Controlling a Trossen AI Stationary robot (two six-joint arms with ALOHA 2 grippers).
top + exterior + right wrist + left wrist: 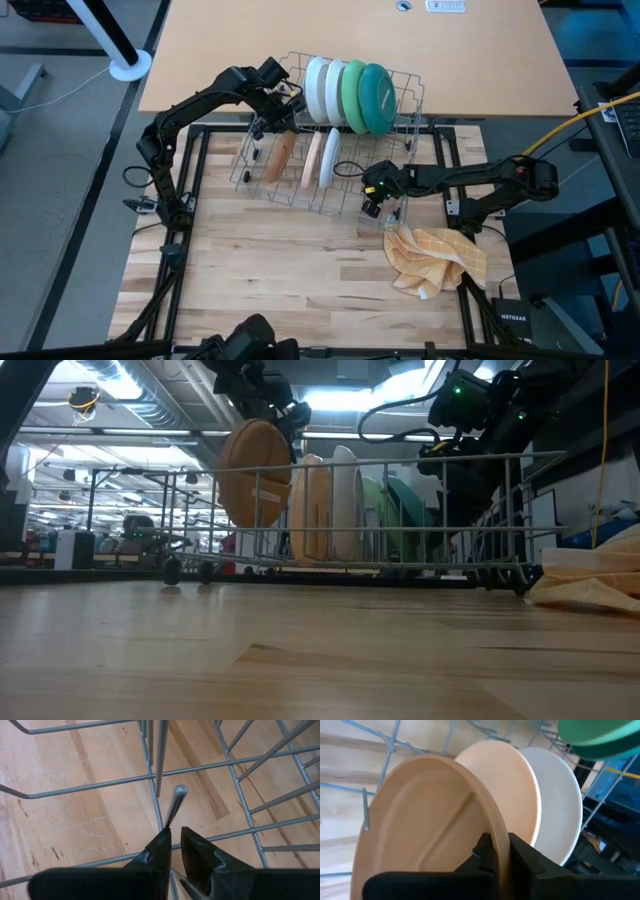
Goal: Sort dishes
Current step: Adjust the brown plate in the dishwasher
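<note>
Brown plate (425,825) is pinched at its top rim by your left gripper (502,851), fingers pressed onto the rim from both sides. It stands on edge at the left end of the front row of the rack (400,120); I can't tell if its lower edge sits in the wires or hangs just clear.

Risks from here:
- The grip is a thin rim pinch only. If you swing fast, I'd expect the plate to pivot or slip out.
- The tan plate (512,790) is just beside it, with the small white plate (565,810) next along. A tilted lift could knock them over.
- The rack is light wire. If the plate's bottom edge snags a prong, the whole rack could drag.
- Your right gripper (175,842) is at the rack's front right corner, fingers nearly together around a wire prong (172,805). It looks like a brace, but it isn't clearly clamped, so don't count on it holding.

Plate look: round, matte wood-brown, shallow raised rim, no visible damage. Back row holds two white plates (325,88), a green (352,92) and a teal (378,98), all upright. Cloth (435,258) lies on the table right of the rack, close up by its front right corner.
</note>
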